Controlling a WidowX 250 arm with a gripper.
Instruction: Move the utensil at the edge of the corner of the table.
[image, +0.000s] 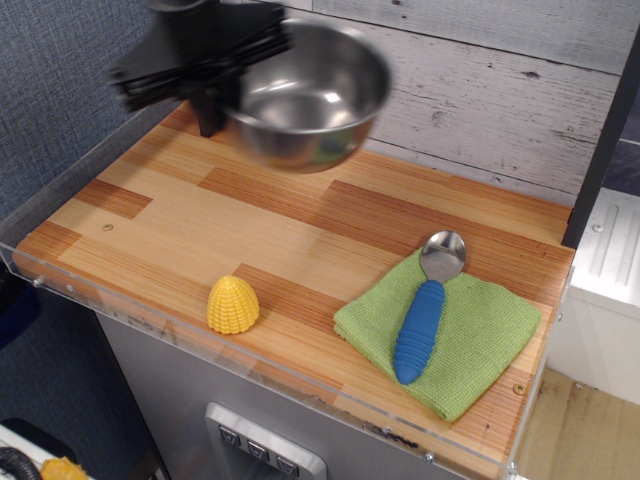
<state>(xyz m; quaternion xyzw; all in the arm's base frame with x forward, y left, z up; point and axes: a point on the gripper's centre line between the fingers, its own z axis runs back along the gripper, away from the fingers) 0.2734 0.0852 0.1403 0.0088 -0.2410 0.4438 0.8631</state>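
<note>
The big shiny bowl (305, 95) is up in the air near the top left of the picture, above the striped wood table (250, 225). The black gripper (205, 65) is blurry, but it pinches the bowl's left rim and holds it up. Lower down, a little yellow corn (232, 305) sits near the front edge. A spoon (428, 305) with a blue handle lies on a green cloth (470, 340) at the lower right.

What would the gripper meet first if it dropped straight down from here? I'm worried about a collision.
Probably only bare table: the gripper, holding the steel bowl aloft, seems above empty planks near the back left, though depth is unclear.
</note>
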